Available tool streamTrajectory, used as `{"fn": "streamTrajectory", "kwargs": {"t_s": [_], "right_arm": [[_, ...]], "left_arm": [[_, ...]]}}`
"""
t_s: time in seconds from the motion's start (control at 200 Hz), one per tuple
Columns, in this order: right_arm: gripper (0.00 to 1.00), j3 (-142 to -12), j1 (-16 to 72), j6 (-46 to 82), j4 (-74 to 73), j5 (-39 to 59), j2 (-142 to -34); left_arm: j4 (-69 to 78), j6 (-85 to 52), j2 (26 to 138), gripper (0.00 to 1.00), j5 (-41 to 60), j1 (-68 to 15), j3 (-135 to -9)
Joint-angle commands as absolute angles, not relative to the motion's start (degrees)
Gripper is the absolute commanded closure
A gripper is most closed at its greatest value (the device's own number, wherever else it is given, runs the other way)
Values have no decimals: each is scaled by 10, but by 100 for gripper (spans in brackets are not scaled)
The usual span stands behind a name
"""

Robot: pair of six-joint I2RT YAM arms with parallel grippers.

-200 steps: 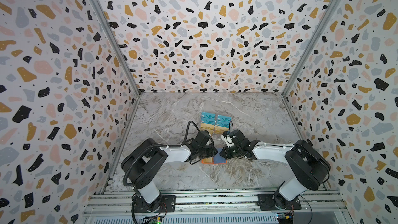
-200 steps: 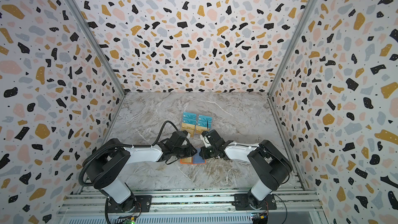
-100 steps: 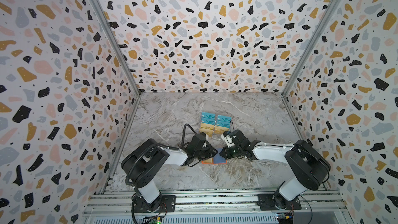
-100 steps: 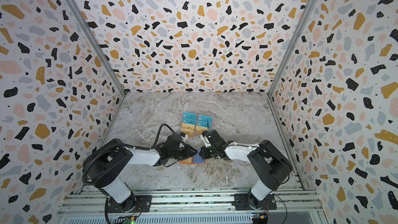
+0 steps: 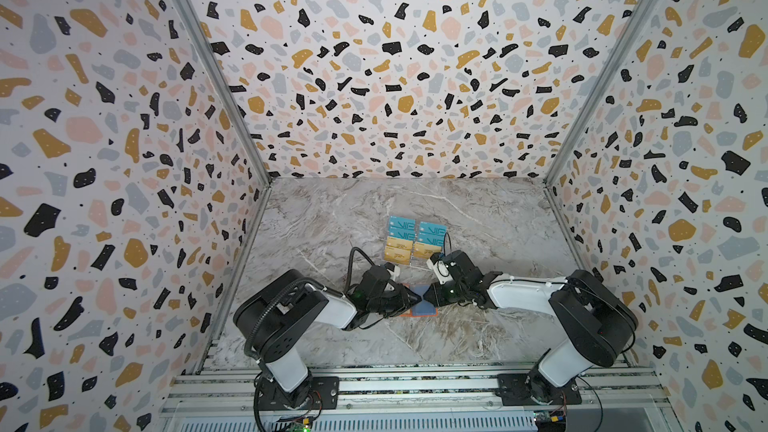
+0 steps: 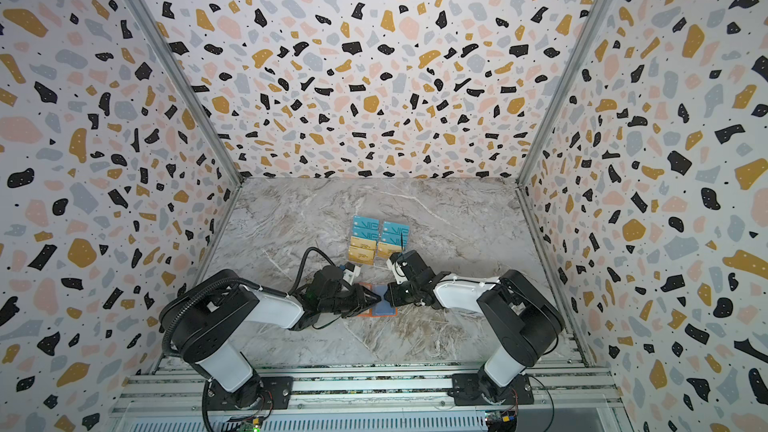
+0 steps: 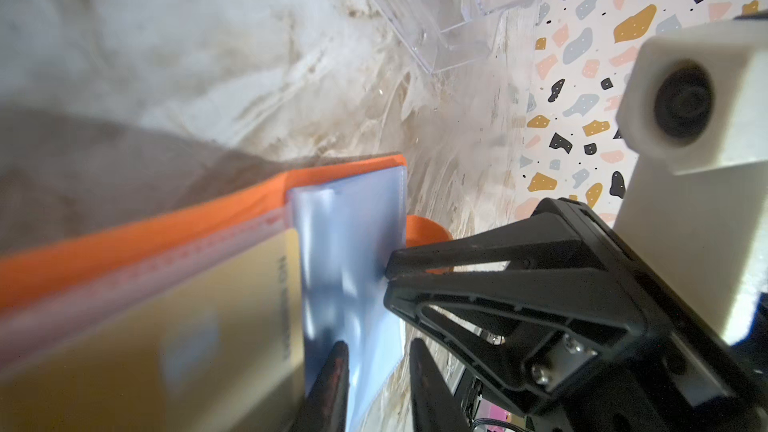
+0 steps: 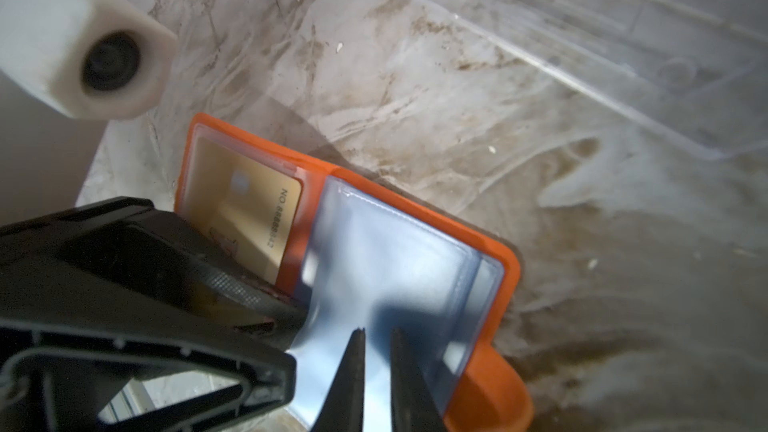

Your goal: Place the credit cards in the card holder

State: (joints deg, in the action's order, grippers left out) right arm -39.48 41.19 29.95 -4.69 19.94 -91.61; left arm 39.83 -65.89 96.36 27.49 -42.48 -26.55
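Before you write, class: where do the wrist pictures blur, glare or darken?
Left wrist view: the gold card and card holder edge are smeared, unfocused. Right wrist view: glare whitens the holder's sleeve; shadow darkens the table.

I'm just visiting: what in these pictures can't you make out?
card holder: in both top views, mostly covered by left end effector and right end effector.
credit cards behind: in both top views, print too small.
gold card: right wrist view, one end under left end effector; left wrist view, blurred.
sleeve: pinched or merely pressed by right end effector? Unclear in both wrist views.
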Motion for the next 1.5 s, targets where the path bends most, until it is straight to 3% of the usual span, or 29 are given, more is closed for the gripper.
{"fn": "streamTrajectory", "kwargs": {"t_s": [0.0,0.516,0.816,0.886,0.976,1.497], "right_arm": [[84,-388,410,303,-30,194,-927],[85,-377,410,315,-40,192,-892],[87,-370,410,337,-42,195,-834],[87,-363,407,342,-44,194,-827],[87,-355,394,344,-47,200,-825],[87,-344,349,334,-78,261,-857]], "left_arm": [[439,-671,962,71,285,-425,-260],[388,-630,1000,69,280,-411,-322],[336,-606,1017,84,274,-407,-346],[331,-603,1011,94,272,-407,-345],[330,-603,996,99,268,-405,-338],[354,-596,954,99,277,-402,-299]]}}
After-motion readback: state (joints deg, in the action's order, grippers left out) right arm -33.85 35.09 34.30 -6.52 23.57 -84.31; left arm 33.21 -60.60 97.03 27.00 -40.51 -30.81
